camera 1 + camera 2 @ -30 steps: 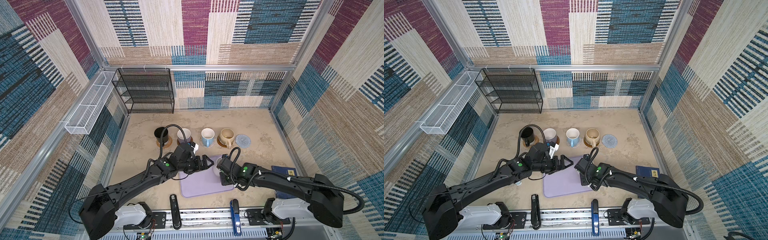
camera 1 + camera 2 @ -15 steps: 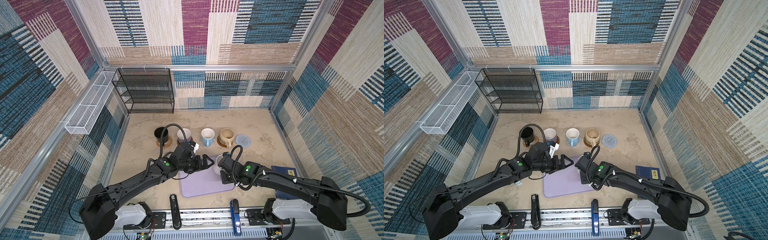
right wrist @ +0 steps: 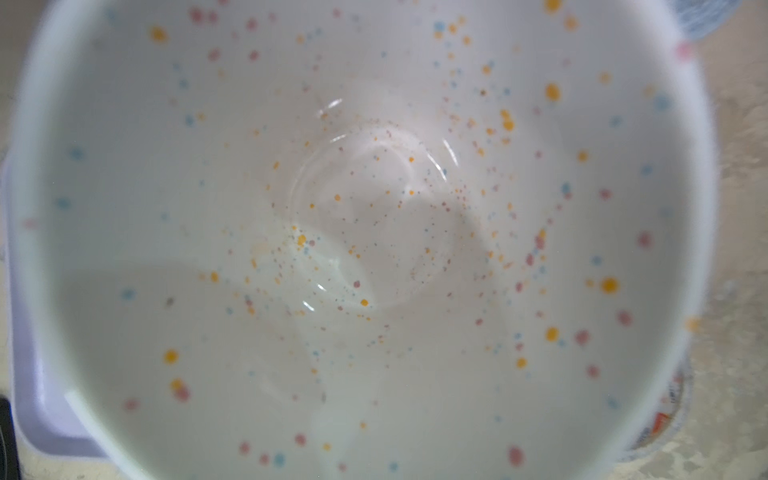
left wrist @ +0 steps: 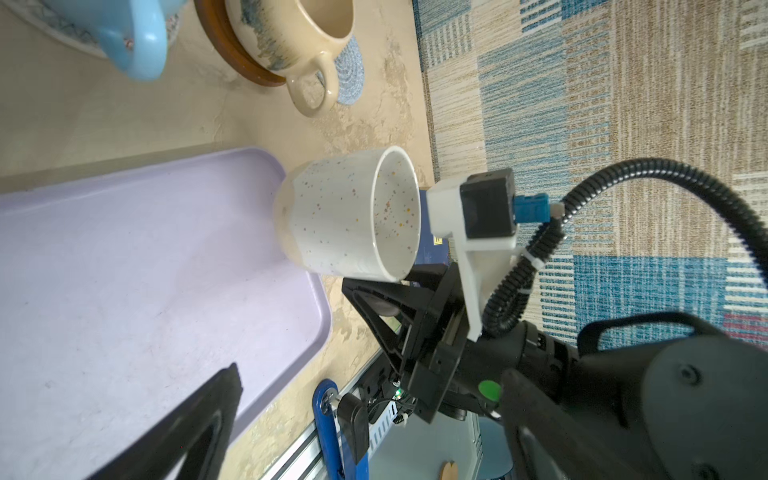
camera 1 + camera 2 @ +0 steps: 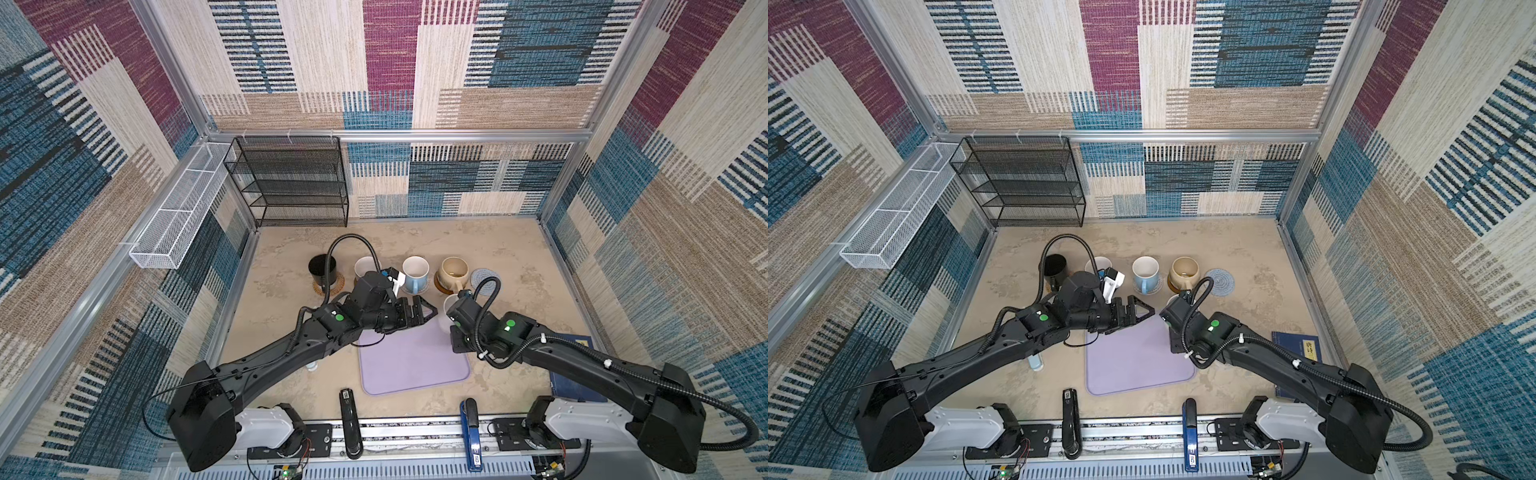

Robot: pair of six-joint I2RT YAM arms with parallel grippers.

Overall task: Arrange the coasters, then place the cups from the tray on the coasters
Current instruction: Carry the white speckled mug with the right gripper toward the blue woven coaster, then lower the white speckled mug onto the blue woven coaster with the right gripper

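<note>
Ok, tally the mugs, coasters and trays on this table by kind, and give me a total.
Mugs: 5 (black mug, lavender mug, light blue mug, beige mug, speckled white mug)
Coasters: 6 in view (rattan coaster, brown coaster under the lavender mug, lacy coaster, wooden coaster, blue-grey coaster, patterned coaster right of the tray)
Tray: 1
Total: 12

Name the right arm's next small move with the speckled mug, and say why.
Probably carry the speckled white mug toward the pale blue-grey coaster and stop above it. The right tool is shut on this mug by the far right corner of the tray, and that coaster is without a mug.
</note>
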